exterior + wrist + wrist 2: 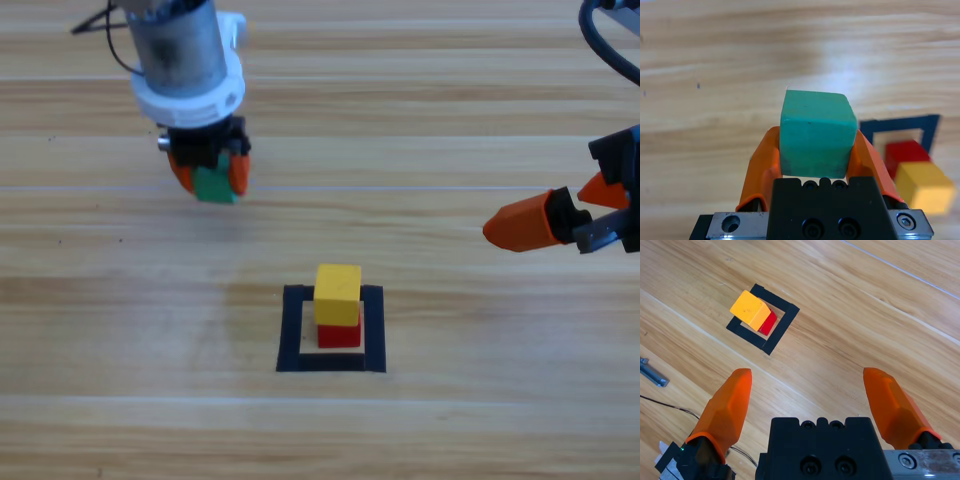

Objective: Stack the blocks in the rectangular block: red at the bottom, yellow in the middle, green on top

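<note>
The wooden table (450, 120) fills the frame. In the upper left, the left gripper (209, 176) pinches the green cube (214, 185) between its jaws, well apart from the black tape frame (295, 330) at lower middle. At the right edge, the right gripper (570, 215) waits with jaws spread wide. Inside the frame the yellow cube (338, 293) sits on the red cube (340, 335).

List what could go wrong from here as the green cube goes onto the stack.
1. The yellow cube sits slightly askew on the red cube inside the black tape frame, so a sideways nudge from the left gripper might topple it.
2. The green cube is held between the jaws with much of it protruding; it might tilt on release.
3. The right gripper waits open at the right edge, unlikely to interfere.
</note>
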